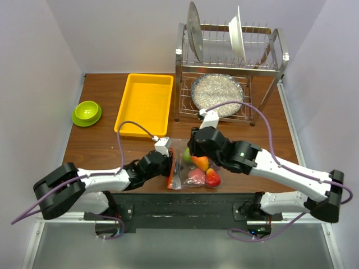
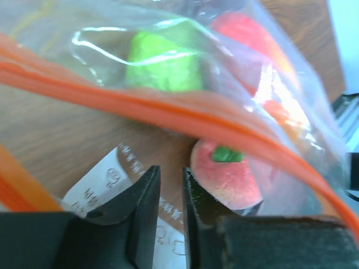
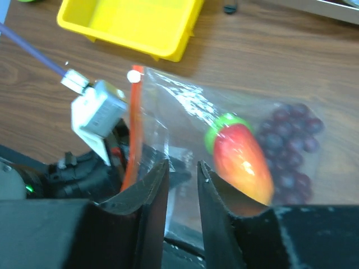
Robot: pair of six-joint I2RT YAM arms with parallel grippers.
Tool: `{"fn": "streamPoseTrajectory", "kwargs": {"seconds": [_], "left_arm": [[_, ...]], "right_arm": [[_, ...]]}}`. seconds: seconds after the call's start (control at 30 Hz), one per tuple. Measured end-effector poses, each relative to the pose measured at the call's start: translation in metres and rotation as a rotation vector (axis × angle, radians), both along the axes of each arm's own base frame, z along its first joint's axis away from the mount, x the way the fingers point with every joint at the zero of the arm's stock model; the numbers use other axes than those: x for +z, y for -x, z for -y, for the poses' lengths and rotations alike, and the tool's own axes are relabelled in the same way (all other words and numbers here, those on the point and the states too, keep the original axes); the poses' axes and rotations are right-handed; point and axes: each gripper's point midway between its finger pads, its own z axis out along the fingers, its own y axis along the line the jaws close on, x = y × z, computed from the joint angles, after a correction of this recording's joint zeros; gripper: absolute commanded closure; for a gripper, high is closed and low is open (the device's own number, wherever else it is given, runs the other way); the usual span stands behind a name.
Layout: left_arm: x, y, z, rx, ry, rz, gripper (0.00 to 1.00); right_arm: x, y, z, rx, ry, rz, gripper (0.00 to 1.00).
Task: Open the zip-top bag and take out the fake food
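Black fingers of the left gripper [image 2: 169, 174] are drawn in to a thin slit. Printed clear film runs into that slit, but the fingers are slightly apart and opening at the mouth of the clear, crinkly plastic zip-top bag [image 2: 101, 28]. Just past its tips the orange-red zip strip [image 2: 168, 115] crosses the wrist view. A second orange stretch low on the left suggests the mouth is partly parted there; how far, I cannot tell. The right gripper [image 3: 182, 168] shows the same narrow slit, with the bag below, beyond its fingertips. I read it as holding nothing, hovering above the bag.

The fake food sits inside the bag. A green round fruit [image 2: 162, 64] and a pink peach [image 2: 224, 179] lie just behind the strip. An orange-red elongated piece [image 3: 241, 159] and a dark purple grape bunch [image 3: 289, 145] sit deeper in. The bag lies on the brown wooden counter [image 3: 291, 50] at its near edge, between the two arms. The yellow plastic tray [image 3: 129, 22] is well apart behind it.

To open it well, the two grippers should pinch opposite walls and draw apart squarely across the strip, slowly and low, so the food's weight anchors the pouch. Grips close to the strip will spare the film from stretching or slipping free. Once the mouth gapes, one gripper can hold a lip while the other goes for the peach, which lies nearest the mouth.
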Motion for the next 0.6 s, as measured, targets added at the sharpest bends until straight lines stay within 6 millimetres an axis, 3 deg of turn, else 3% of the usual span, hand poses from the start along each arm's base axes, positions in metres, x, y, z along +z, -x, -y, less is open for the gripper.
{"fn": "streamPoseTrajectory", "kwargs": {"seconds": [0.07, 0.17, 0.37, 0.47, 0.6], "left_arm": [[0.004, 0.001, 0.003, -0.014, 0.024, 0.013, 0.62], [0.005, 0.005, 0.005, -0.037, 0.051, 0.018, 0.57], [0.006, 0.018, 0.009, -0.108, 0.104, 0.018, 0.46], [0.011, 0.022, 0.015, -0.146, 0.135, 0.026, 0.39], [0.016, 0.028, 0.022, -0.189, 0.164, 0.034, 0.31]], "right_arm": [[0.001, 0.004, 0.015, -0.023, -0.003, 0.008, 0.74], [-0.017, 0.014, 0.039, -0.05, 0.021, -0.013, 0.79], [-0.109, 0.042, 0.071, -0.058, 0.143, -0.166, 0.85], [-0.142, 0.053, 0.077, -0.061, 0.199, -0.238, 0.86], [-0.153, 0.052, 0.071, -0.074, 0.204, -0.261, 0.87]]}}
